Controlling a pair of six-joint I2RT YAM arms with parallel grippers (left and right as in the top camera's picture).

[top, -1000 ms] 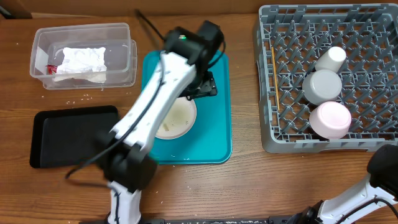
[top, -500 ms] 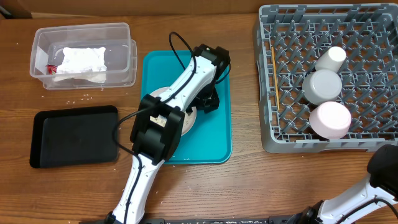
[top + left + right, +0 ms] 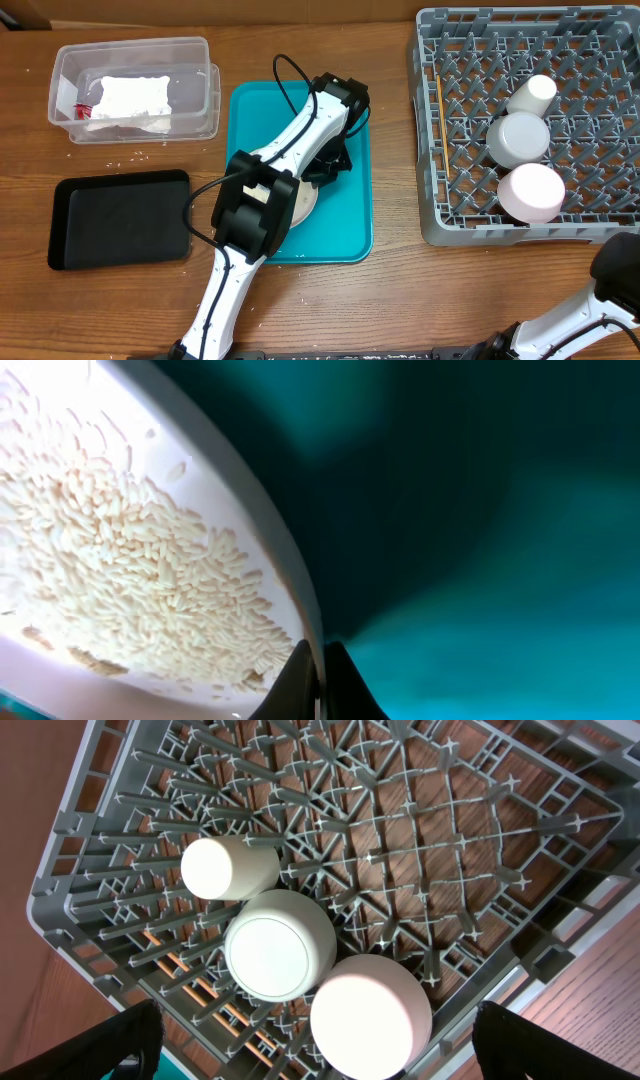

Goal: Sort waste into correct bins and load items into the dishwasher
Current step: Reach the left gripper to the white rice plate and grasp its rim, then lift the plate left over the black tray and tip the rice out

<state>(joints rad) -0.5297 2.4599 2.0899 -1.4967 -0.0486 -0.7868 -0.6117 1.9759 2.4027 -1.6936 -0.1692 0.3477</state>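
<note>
A grey dish rack (image 3: 530, 60) holds a pink bowl (image 3: 531, 192), a grey bowl (image 3: 518, 138) and 1 cup (image 3: 530, 95), seen from the right gripper (image 3: 335, 1055), its jaws spread wide. On a teal tray (image 3: 345, 225), the left gripper (image 3: 318, 685) pinches the rim of a plate (image 3: 250, 550) of rice (image 3: 130, 570).

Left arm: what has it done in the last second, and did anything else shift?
The left arm's elbow swung forward from near its base and settled over the plate; the left hand sits at the plate's rim, grip unclear. The clear tub with its napkin, the black tray, the teal tray and the cup, grey bowl and pink bowl in the rack stayed put.
</note>
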